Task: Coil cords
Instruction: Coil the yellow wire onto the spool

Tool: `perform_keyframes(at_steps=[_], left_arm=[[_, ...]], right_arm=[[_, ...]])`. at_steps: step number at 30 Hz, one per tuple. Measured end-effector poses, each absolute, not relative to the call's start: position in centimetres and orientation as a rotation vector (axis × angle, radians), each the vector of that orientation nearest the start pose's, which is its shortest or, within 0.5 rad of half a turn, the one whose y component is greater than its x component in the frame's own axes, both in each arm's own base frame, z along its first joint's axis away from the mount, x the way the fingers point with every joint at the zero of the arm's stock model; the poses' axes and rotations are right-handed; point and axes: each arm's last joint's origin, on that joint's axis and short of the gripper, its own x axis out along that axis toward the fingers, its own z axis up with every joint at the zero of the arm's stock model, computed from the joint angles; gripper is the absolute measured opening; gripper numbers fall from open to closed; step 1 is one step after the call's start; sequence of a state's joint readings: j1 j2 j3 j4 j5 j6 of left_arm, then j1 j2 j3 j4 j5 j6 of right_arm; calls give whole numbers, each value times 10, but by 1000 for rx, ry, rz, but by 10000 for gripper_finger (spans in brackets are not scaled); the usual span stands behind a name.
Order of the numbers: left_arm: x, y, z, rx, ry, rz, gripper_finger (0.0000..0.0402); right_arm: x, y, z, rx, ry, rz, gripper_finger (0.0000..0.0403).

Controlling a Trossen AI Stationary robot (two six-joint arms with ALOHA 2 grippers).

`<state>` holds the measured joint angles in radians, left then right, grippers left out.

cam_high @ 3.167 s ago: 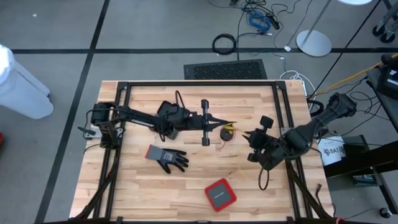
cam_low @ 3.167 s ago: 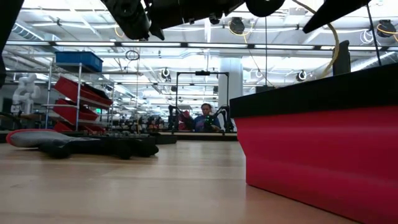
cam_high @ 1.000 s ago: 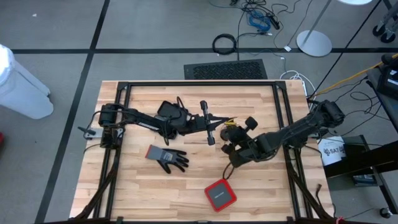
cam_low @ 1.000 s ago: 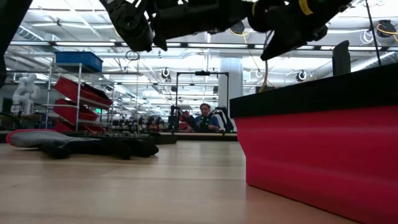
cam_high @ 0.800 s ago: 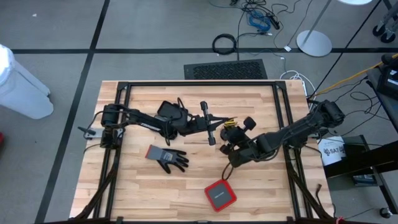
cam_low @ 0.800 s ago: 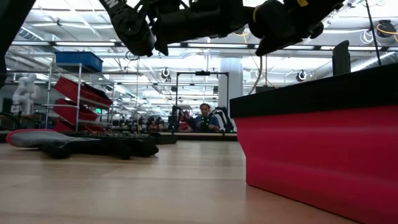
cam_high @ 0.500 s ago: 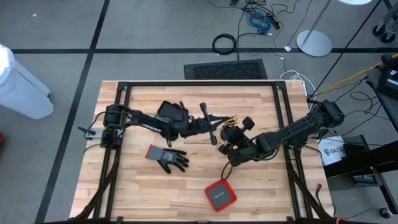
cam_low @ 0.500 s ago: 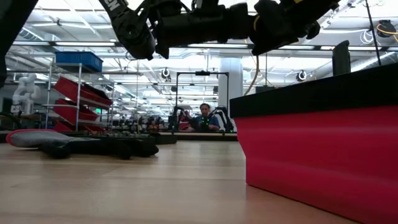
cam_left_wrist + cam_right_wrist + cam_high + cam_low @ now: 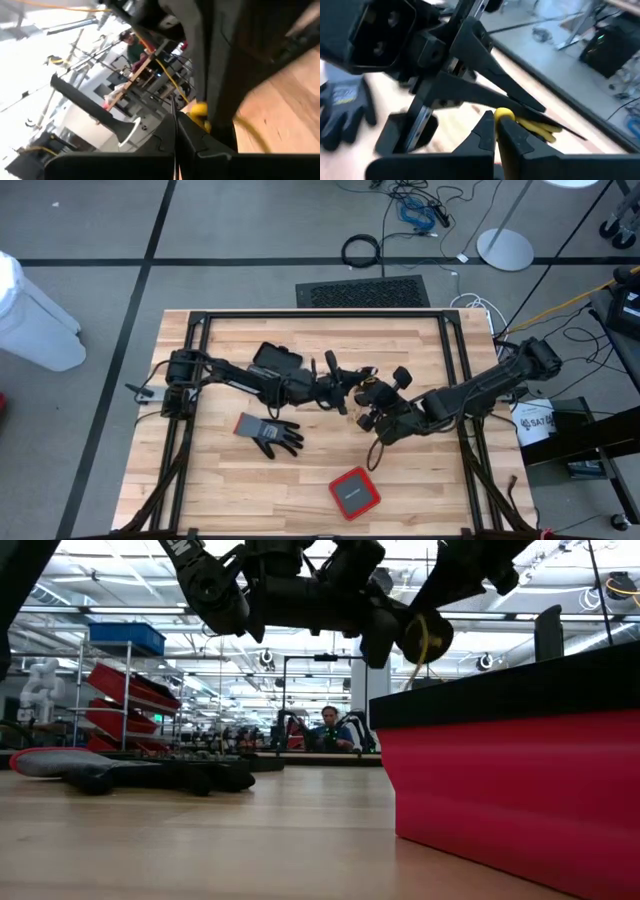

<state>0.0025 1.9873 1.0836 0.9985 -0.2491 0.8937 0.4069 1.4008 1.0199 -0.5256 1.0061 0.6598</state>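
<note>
The yellow cord (image 9: 536,125) is held in the air above the table's middle, between both grippers. In the high view a short bit of it (image 9: 371,374) shows. A thin strand (image 9: 377,452) hangs down from the right gripper toward the table. My left gripper (image 9: 349,387) comes from the table's left and is shut. My right gripper (image 9: 364,396) comes from the right and is shut, tip to tip with the left one. The red cord does not show. My left gripper pinches the yellow cord (image 9: 199,110) between its two shut fingers (image 9: 520,102), coming about level from the table's left. The cord is lifted clear of the table. Which part of the cord it has, I cannot tell. My right gripper has a yellow end of the cord (image 9: 503,115) at the tips of its shut fingers (image 9: 485,131), coming from the table's right. The cord is clear of the table, and a slack strand (image 9: 421,648) hangs below.
A grey and black glove (image 9: 270,433) lies left of the middle, near the left arm. A red box (image 9: 353,492) stands near the front edge; it fills the right of the low view (image 9: 520,790). A black frame (image 9: 320,314) runs round the table.
My left gripper has come down and has turned about its own axis. The right gripper has moved left, up to the left gripper, with the strand hanging below it.
</note>
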Motion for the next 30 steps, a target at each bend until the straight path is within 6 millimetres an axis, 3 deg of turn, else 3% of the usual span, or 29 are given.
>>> perform_keyframes(at_steps=[9,16,21,30], left_arm=[[416,-5,204,945,119,171,0],[403,-14,232,770,82,9,0],[395,-12,254,594,-17,-79,0],[393,-5,254,635,45,-55,0]], right_arm=[[231,69,285,126,659,-566,1],[207,60,296,35,778,-443,1],[206,59,296,-44,784,-449,1],[210,76,286,-61,785,-454,1]])
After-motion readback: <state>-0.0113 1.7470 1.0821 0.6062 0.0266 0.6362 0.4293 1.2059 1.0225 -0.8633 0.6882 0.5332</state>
